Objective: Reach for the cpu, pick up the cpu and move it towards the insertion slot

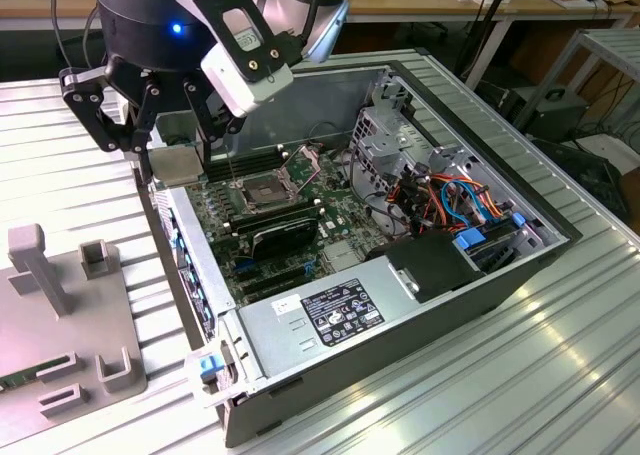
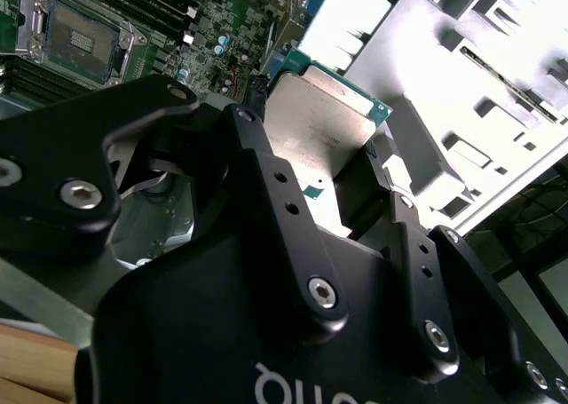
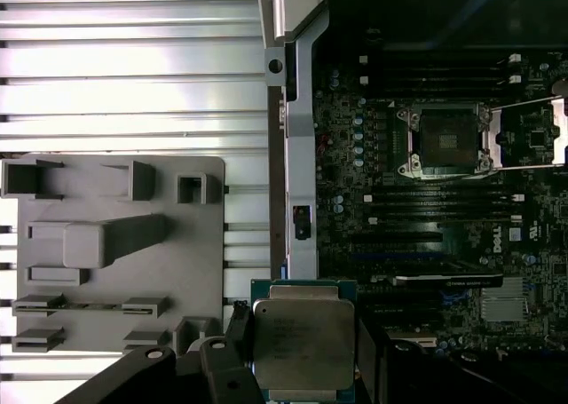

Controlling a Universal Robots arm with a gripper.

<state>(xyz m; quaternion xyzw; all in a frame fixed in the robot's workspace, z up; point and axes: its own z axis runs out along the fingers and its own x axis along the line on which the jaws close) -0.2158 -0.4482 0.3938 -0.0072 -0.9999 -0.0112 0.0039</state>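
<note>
My gripper (image 1: 178, 155) is shut on the cpu (image 1: 172, 168), a flat square chip with a silvery-tan face and a green rim. It hangs in the air over the open computer case's wall on the exterior view's left. Both wrist views show the cpu (image 3: 302, 344) (image 2: 319, 124) clamped by its edges between the two black fingers (image 3: 236, 326). The insertion slot (image 1: 258, 189), a silver-framed socket with a dark centre and its latch frame raised, lies on the green motherboard inside the case, a short way off. The slot (image 3: 446, 140) (image 2: 78, 36) also shows in both wrist views.
A grey fixture plate (image 1: 60, 305) with upright blocks sits on the ribbed metal table at the exterior view's left. Inside the case (image 1: 560, 237) are a black finned card (image 1: 285, 231), a power supply (image 1: 330, 313), a drive cage (image 1: 395, 135) and coloured cables (image 1: 455, 197).
</note>
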